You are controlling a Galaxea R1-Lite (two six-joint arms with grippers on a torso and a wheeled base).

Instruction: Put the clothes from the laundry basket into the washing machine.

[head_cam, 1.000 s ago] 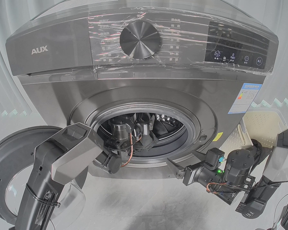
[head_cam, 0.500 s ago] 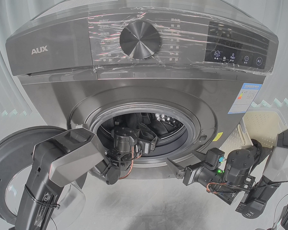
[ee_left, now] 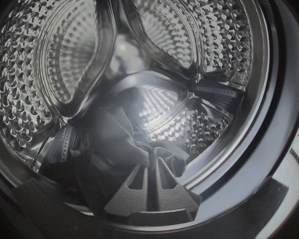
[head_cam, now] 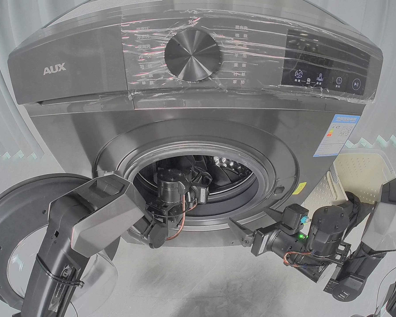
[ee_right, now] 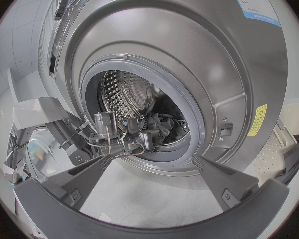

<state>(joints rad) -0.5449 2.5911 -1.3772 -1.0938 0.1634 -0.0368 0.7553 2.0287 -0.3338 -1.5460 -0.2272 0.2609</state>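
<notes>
The grey washing machine point(head_cam: 75, 128) stands with its round opening facing me. My left gripper point(head_cam: 204, 189) is at the mouth of the drum point(ee_left: 73, 67), shut on a dark garment point(ee_left: 113, 143) that trails from its fingertips point(ee_left: 162, 170) down onto the drum floor. In the right wrist view the left gripper point(ee_right: 152, 137) holds the dark garment point(ee_right: 164, 125) just inside the door ring. My right gripper point(head_cam: 251, 226) hangs open and empty below and right of the opening, its fingers point(ee_right: 219, 173) spread wide.
The machine's door point(head_cam: 13, 225) is swung open at the lower left. A cream perforated laundry basket point(head_cam: 365, 172) stands to the right of the machine, behind my right arm. Pale floor lies in front of the machine.
My left gripper drew back and down from inside the drum, then rose slightly toward the opening again, and closed on the dark garment. The right arm has not moved.
</notes>
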